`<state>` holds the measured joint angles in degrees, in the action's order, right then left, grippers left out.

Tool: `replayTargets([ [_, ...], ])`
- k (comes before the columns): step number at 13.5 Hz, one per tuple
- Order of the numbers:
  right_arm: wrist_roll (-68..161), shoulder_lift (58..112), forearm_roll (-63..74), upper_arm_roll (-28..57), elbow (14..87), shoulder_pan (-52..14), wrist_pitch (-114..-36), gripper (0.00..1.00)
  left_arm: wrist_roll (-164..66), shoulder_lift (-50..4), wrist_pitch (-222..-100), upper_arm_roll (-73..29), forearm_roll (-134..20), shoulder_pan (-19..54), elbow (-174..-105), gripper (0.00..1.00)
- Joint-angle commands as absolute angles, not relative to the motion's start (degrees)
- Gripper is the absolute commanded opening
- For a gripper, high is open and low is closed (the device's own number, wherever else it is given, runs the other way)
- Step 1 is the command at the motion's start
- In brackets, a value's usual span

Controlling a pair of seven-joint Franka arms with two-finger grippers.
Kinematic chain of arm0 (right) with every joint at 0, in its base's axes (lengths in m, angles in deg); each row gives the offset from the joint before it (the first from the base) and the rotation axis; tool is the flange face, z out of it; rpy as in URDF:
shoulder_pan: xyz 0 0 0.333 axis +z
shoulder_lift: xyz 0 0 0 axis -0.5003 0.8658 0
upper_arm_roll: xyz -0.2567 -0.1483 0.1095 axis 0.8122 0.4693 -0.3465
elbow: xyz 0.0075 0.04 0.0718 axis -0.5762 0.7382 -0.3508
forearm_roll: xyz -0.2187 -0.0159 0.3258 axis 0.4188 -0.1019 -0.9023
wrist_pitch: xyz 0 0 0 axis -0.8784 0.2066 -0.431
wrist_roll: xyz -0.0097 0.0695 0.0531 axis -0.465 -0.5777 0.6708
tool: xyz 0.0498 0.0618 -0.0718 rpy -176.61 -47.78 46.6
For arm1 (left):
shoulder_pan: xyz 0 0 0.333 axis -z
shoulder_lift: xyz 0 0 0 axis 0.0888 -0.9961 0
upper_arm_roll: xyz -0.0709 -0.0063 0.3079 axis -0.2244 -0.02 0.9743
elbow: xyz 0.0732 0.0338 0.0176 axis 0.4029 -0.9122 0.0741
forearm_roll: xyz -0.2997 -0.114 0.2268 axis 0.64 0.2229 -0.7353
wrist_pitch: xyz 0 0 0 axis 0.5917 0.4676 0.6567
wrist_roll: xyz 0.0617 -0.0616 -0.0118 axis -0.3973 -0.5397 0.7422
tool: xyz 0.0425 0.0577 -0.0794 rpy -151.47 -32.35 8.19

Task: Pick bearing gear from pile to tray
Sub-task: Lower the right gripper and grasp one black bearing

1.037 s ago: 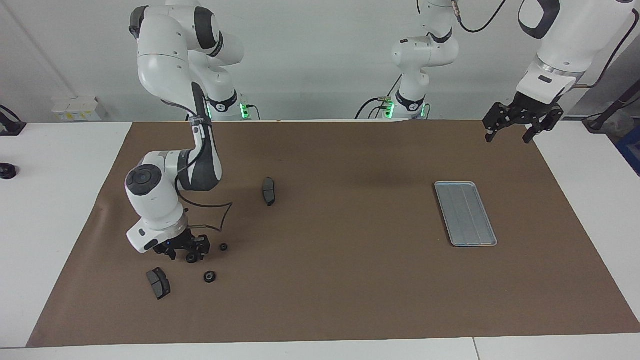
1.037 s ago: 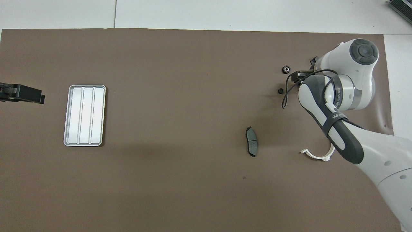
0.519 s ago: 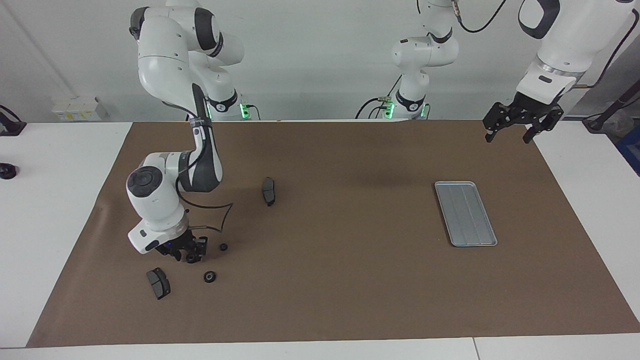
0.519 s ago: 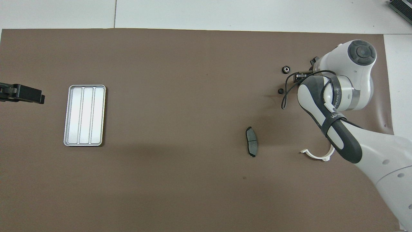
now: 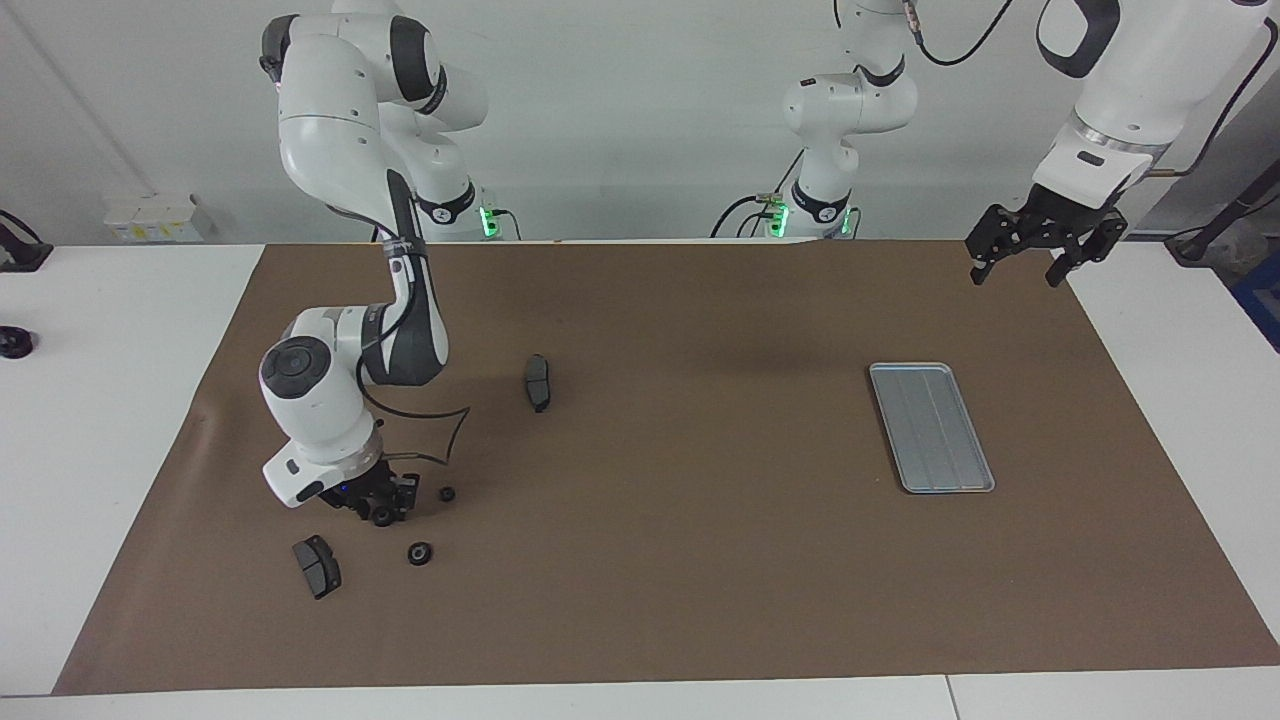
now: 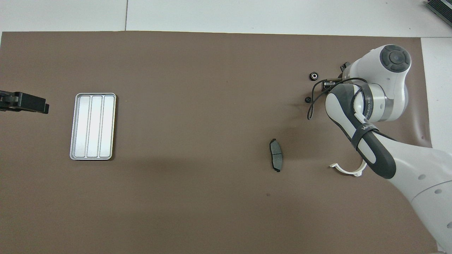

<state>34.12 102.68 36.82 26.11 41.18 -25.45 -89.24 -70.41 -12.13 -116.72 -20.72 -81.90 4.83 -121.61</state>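
Right gripper (image 5: 383,514) is low over the pile at the right arm's end of the counter (image 5: 680,600), its fingers closing around a small black ring (image 5: 383,517) (whether it is gripped yet or off the mat I cannot tell). Two more rings (image 5: 420,553) (image 5: 447,493) lie just beside it, and a dark grey pad (image 5: 316,566) close by, so a straight lift looks safest. The tray (image 5: 931,427) sits well apart toward the left arm's end, nothing on it, with bare mat between. Left gripper (image 5: 1035,250) waits raised over the mat's corner, fingers wide open, clear of the route.
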Motion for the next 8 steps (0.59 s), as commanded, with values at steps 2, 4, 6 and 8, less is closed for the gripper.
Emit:
replayTargets([
  [2,32.5,102.4,36.1,26.0,42.0,-25.5,-89.3,0.46,-70.8,-10.6,-117.4,-21.1,-81.4,4.1,-123.4,1.0],
  [4,32.5,102.4,36.1,26.0,42.0,-25.5,-89.3,0.41,-70.8,-10.6,-117.4,-21.1,-81.4,4.1,-123.4,1.0],
  [6,32.5,102.3,36.1,25.9,42.2,-25.5,-89.3,0.35,-70.8,-10.6,-117.4,-21.1,-81.4,4.1,-123.4,1.0],
  [8,32.5,102.3,36.0,25.9,42.4,-25.5,-89.3,0.25,-70.8,-10.6,-117.4,-21.1,-81.4,4.1,-123.4,1.0],
])
